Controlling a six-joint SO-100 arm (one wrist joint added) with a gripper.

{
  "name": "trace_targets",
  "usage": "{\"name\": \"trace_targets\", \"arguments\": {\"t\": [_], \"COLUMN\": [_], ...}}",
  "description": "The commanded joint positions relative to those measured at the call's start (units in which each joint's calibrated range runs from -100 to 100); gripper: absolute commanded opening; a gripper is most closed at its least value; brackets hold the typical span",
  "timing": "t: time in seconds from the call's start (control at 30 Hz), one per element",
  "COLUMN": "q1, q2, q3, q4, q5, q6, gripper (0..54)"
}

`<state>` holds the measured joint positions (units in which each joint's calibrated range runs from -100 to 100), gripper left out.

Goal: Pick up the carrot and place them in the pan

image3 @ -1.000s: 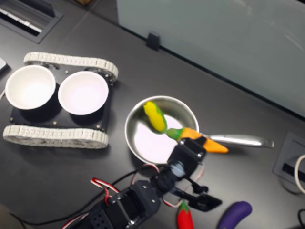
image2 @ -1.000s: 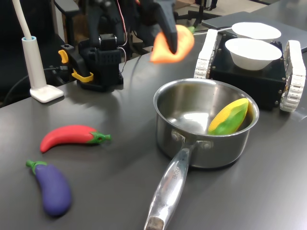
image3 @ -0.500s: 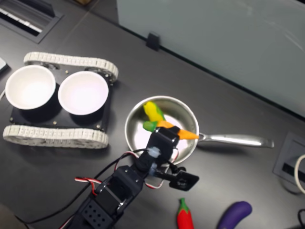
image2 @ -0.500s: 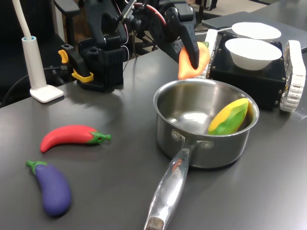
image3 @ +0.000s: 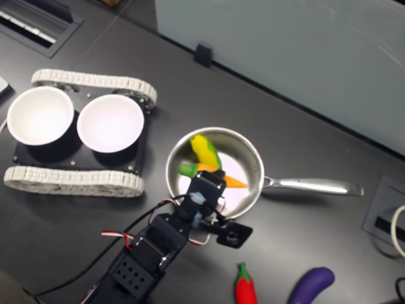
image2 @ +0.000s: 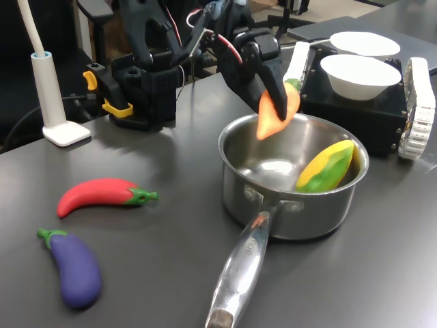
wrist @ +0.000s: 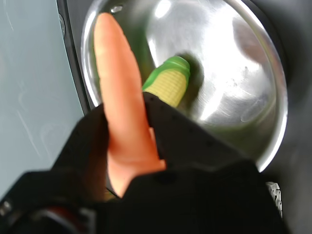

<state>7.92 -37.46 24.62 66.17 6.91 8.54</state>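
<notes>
**Orange carrot held over the steel pan**

Orange plastic stands out against black: the carrot is pinched in the gripper, whose dark fingers are clamped on its thicker end, one on each side, as the wrist view shows. The carrot hangs above the open mouth of the pan, clear of the metal. In the first exterior view its pointed tip tilts down toward the pan's inside and its green top points up toward the white-tracked black base behind. In the second exterior view the carrot lies across the pan's opening, its tip toward the long handle.

Inside the pan a yellow-green corn cob leans against the wall away from the arm; the wrist view shows it just past the carrot, resting on the shiny bottom.

The pan sits on a dark grey table, its handle running toward the first exterior view's lower edge. To the first exterior view's left lie a red chili pepper and a purple eggplant, well apart from the pan. Two white bowls sit side by side on the tracked base.
</notes>
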Motion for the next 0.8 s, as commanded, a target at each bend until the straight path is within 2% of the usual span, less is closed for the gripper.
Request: {"name": "trace_targets", "arguments": {"t": [0.0, 0.5, 0.77], "q1": [-1.27, -2.99, -4.02], "q2": [-3.92, -7.97, -12.18], "q3": [-1.67, -1.22, -0.40], "q4": [-1.14, 3.21, 3.72], "q5": [0.78, 1.07, 1.42], "q6": [0.37, 0.28, 0.28], "gripper": [20.0, 40.2, 42.2]}}
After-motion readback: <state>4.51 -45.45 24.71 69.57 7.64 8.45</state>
